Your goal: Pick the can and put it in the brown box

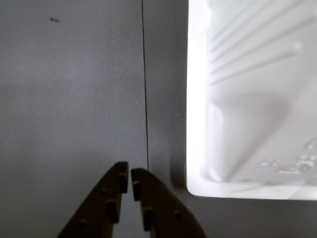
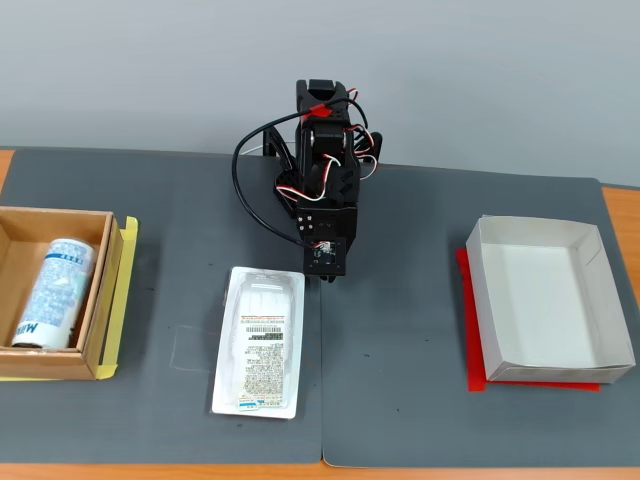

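the dark two-fingered tool (image 1: 130,174) is hanging pressed together, empty; beside it the clear plastic tray (image 1: 247,99) is running off frame, while the white-and-blue can (image 2: 55,292) is lying in the brown cardboard box (image 2: 100,320).

Can (image 2: 53,292) lying in brown box (image 2: 100,340), arm (image 2: 325,190) folded

Matt woven grey mat (image 1: 74,99), glossy white plastic tray (image 1: 247,99), brown cardboard box (image 2: 95,300)

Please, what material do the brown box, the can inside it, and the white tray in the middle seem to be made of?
Brown box: probably corrugated cardboard, matte, with thick raw tan edges.
Can: the wall looks like printed paper or a label, white with blue text, slightly glossy; the body beneath cannot be told.
White tray: likely thin moulded plastic, translucent and shiny, with pressed ribs in the wrist view.
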